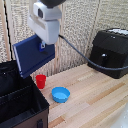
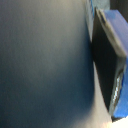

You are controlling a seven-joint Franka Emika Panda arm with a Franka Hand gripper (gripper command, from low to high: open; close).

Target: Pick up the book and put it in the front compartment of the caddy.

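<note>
Gripper (image 1: 42,46) clamps book (image 1: 31,54) aloft, tilted; level it over caddy (image 1: 17,102) front compartment (image 1: 12,102), clear wall, lower slowly.

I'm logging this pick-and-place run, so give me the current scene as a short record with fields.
book: dark blue book, lifted off the table, tilted, held at its upper edge
gripper: gripper shut on the book
caddy: black caddy at the exterior view's lower left, below the book
table items: red cup, blue bowl, black appliance
task status: book not yet in a compartment
</note>
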